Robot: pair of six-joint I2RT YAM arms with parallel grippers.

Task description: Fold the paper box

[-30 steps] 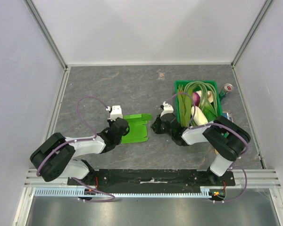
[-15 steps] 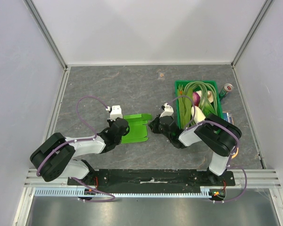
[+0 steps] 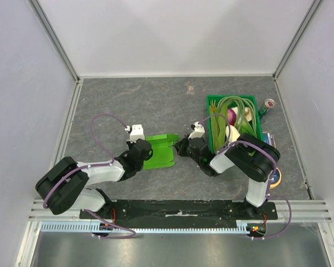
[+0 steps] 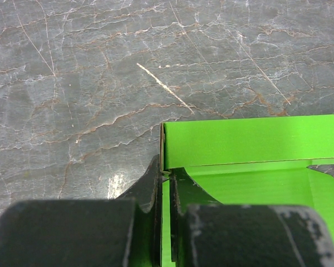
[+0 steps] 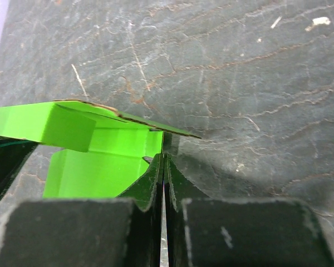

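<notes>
The paper box (image 3: 160, 151) lies on the grey surface (image 3: 128, 105) between the 2 arms, just left of the dark-green crate (image 3: 211, 102) of vegetables and apart from it. It is held only at its left end. The left jaws are clamped on its left edge, and the left wrist view shows the thin card running between the 2 fingers. The right jaws are closed together at its right edge. In the right wrist view they appear to sit just beside the card there, with none of it between them. By my reading the folding is at an early stage. From above, the box is a low, mostly flat green sheet with its creases and cut flaps visible. The right wrist view shows 1 panel at the far side bent up off the surface and the near right corner slightly lifted, so at least 1 crease seems to be started. No side wall stands square, no end flap is tucked, and nothing yet reads as a closed or open-topped box. What is left looks like most of the job: raising the long sides, turning in the end flaps and locking them so the shape holds unaided.
</notes>
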